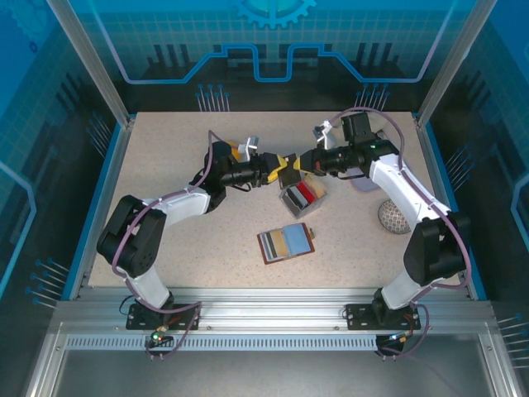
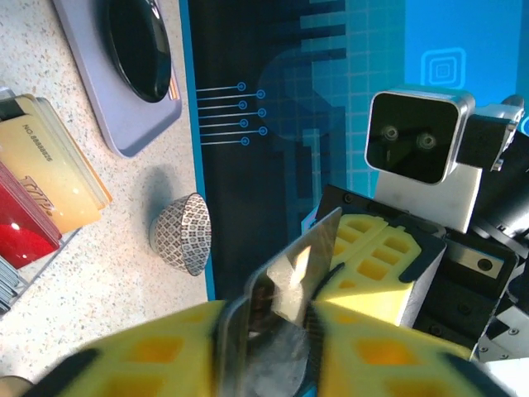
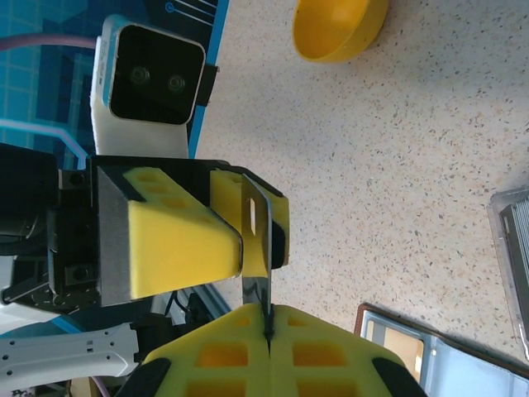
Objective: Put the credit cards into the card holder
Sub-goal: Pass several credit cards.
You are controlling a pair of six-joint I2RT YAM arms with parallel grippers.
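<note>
A shiny grey credit card [image 2: 307, 263] hangs in mid-air between both grippers, above the table's middle. My right gripper [image 3: 267, 321] is shut on one edge of this credit card [image 3: 255, 236]. My left gripper [image 2: 269, 331] has a yellow finger on either side of it, not yet shut, the card sitting slightly askew in the gap. In the top view the left gripper [image 1: 277, 171] and right gripper [image 1: 295, 165] meet tip to tip. More credit cards [image 1: 304, 195], red and tan among them, stand in a clear tray box [image 1: 291, 204] just below. The card holder [image 1: 287, 242] lies open and flat nearer the arms.
A patterned bowl [image 1: 392, 217] lies on the right by the right arm. A grey board with a black disc [image 2: 132, 66] lies beyond it. A yellow bowl [image 3: 339, 29] sits behind the left gripper. Blue walls edge the table.
</note>
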